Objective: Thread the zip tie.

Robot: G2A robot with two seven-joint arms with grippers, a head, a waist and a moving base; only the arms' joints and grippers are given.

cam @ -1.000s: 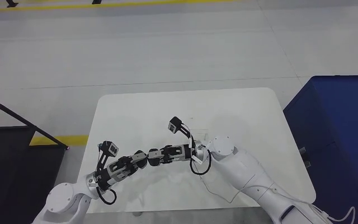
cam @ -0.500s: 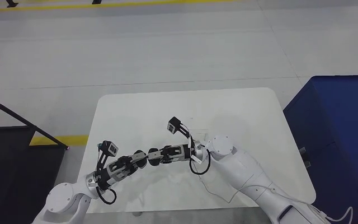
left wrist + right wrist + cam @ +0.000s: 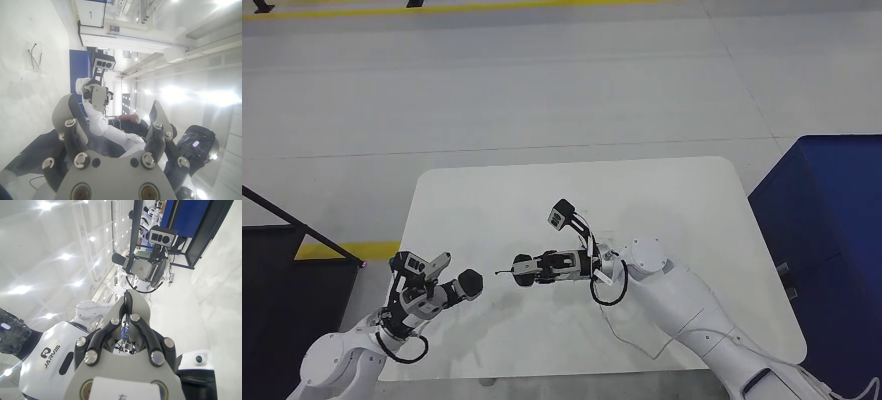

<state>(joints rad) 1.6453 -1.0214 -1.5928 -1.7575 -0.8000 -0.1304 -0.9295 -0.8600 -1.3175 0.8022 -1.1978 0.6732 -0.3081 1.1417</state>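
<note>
My right gripper (image 3: 523,269) hovers over the middle of the white table (image 3: 662,195), shut on a thin black zip tie (image 3: 505,271) whose end pokes out toward the left arm. In the right wrist view the ribbed strap (image 3: 128,303) is pinched between the closed fingertips of that gripper (image 3: 127,294). My left gripper (image 3: 472,284) is a short gap away to the left, open, with nothing between its fingers (image 3: 70,109). The two grippers face each other without touching.
Several spare black zip ties (image 3: 34,56) lie in a clear tray (image 3: 38,47) on the table behind the right arm. A blue cabinet (image 3: 827,220) stands off the table's right edge.
The left gripper, which was up against the right gripper, has opened and drawn back to the left. The right gripper shifted slightly right, still holding the zip tie.
</note>
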